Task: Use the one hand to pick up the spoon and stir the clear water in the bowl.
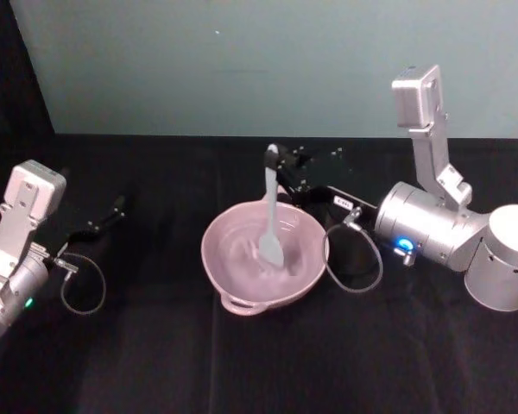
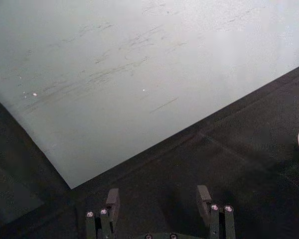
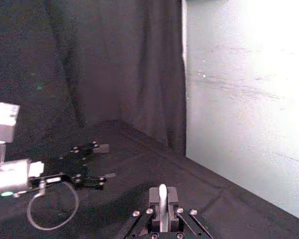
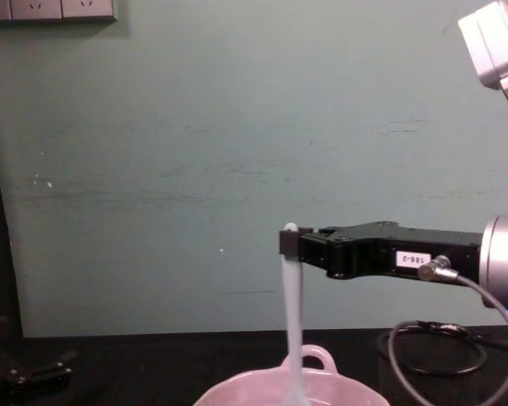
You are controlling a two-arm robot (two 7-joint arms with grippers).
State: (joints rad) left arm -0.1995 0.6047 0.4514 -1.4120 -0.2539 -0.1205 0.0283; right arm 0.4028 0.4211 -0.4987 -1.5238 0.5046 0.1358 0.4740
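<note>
Spoon [image 1: 270,211] [image 4: 293,321]: long, slim and white, standing almost upright. Its rounded scoop end is down inside the bowl, and its handle tip [image 3: 162,191] pokes out just above the fingers that pinch it.
Right hand [image 1: 276,164] [image 4: 289,241]: black, flat-jawed hand with a small white label, clamped narrow on the spoon's upper handle. It is held level above the bowl's far rim, and its silver cylindrical wrist reaches in from the desk's right edge.
Bowl [image 1: 209,254] [image 4: 339,391]: wide, glossy, pale pink bowl in the middle of the desk. The small loop handle on its rim points toward the desk's near edge.
Water [image 1: 249,254]: clear and hard to make out, showing as faint glints on the pink where the scoop sits.
Left hand [image 1: 112,214] [image 2: 158,196] [image 3: 105,162]: black, with its fingers spread wide and holding nothing. It is low over the cloth near the desk's left edge, well apart from the bowl.
Cables: the right wrist's grey cable loop [image 1: 356,263] hangs just beside the bowl's right rim. I cannot tell whether it touches the rim. The left wrist's grey cable loop [image 1: 82,291] lies by the left arm.
Desk [image 1: 345,362]: covered in black cloth.
Backdrop: a pale teal wall [image 1: 242,60] stands along the desk's far edge, with a black curtain [image 3: 114,64] at its left end.
</note>
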